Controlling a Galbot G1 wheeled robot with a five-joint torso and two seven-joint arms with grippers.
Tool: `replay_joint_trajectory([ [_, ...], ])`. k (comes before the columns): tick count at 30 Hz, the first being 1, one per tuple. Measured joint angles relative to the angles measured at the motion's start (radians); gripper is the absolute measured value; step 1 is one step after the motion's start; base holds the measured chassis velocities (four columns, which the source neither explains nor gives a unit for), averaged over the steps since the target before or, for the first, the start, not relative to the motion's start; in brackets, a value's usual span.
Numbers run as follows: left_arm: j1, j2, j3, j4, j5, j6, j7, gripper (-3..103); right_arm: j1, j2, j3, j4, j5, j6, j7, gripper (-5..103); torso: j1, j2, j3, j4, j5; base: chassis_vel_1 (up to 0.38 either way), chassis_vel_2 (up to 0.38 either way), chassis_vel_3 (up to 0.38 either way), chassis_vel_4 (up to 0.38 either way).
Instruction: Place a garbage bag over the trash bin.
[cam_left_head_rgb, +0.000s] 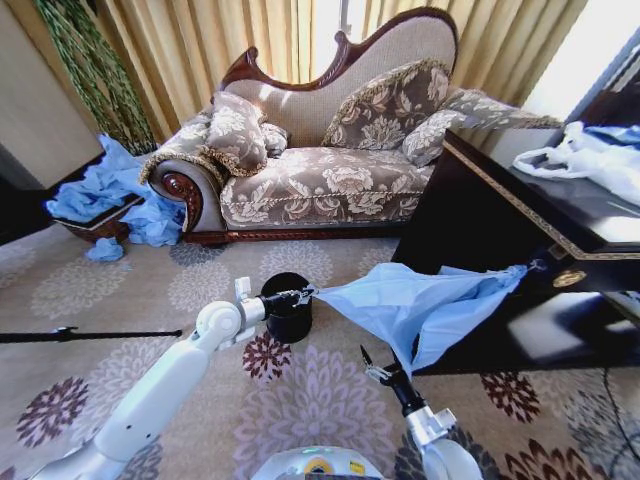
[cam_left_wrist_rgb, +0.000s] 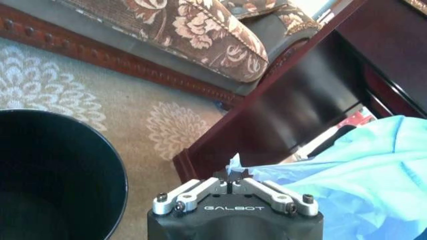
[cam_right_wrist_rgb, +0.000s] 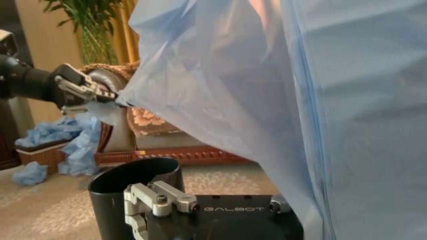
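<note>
The small black trash bin (cam_left_head_rgb: 288, 306) stands on the patterned carpet in front of the sofa. My left gripper (cam_left_head_rgb: 303, 293) hovers just over its rim, shut on one corner of the light-blue garbage bag (cam_left_head_rgb: 420, 300). From there the bag stretches right, and its far corner reaches the dark table's edge. In the left wrist view the fingertips (cam_left_wrist_rgb: 230, 176) pinch the garbage bag (cam_left_wrist_rgb: 360, 180) beside the bin (cam_left_wrist_rgb: 123, 185). My right gripper (cam_left_head_rgb: 372, 363) is open, low, just under the bag's hanging fold. The right wrist view has the bag (cam_right_wrist_rgb: 267, 100) draped close, with the bin (cam_right_wrist_rgb: 133, 175) and left gripper (cam_right_wrist_rgb: 110, 95) beyond.
A dark wooden table (cam_left_head_rgb: 480, 215) with a white plastic bag (cam_left_head_rgb: 585, 160) stands at the right. The floral sofa (cam_left_head_rgb: 320, 180) is behind the bin. A woven basket (cam_left_head_rgb: 95, 225) heaped with blue bags sits far left. A thin black rod (cam_left_head_rgb: 90, 333) lies across the carpet on the left.
</note>
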Motion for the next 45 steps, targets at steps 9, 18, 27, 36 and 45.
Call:
replay_joint_trajectory([
  [9,-0.007,0.029,-0.005,-0.001,-0.005,0.000,0.003,0,-0.038,0.021,0.052,-0.023,0.028,0.037,-0.005,100,0.000,0.000,0.000,-0.0003,-0.0001,0.000,0.000,0.000,0.000],
  [18,0.028,0.115,-0.081,-0.012,-0.026,-0.012,0.029,0,-0.042,0.042,0.055,-0.023,0.027,0.050,-0.008,100,0.000,0.000,0.000,0.0001,-0.0003,0.000,0.000,0.000,0.000],
  [27,-0.011,0.165,-0.159,-0.036,-0.061,-0.017,0.048,0,-0.042,0.059,0.028,0.003,0.007,0.060,-0.003,100,0.000,0.000,0.000,-0.0002,-0.0001,0.000,0.000,0.000,0.000],
  [36,-0.018,0.200,-0.160,-0.059,-0.054,-0.032,0.087,0,-0.044,0.065,-0.007,0.086,-0.001,0.051,0.021,100,0.000,0.000,0.000,-0.0001,-0.0003,0.000,0.000,0.000,0.000],
  [45,-0.013,0.187,-0.124,-0.077,-0.037,-0.040,0.082,0,-0.071,0.062,-0.031,0.182,0.015,0.029,0.038,74,0.000,0.000,0.000,-0.0001,-0.0003,0.000,0.000,0.000,0.000],
])
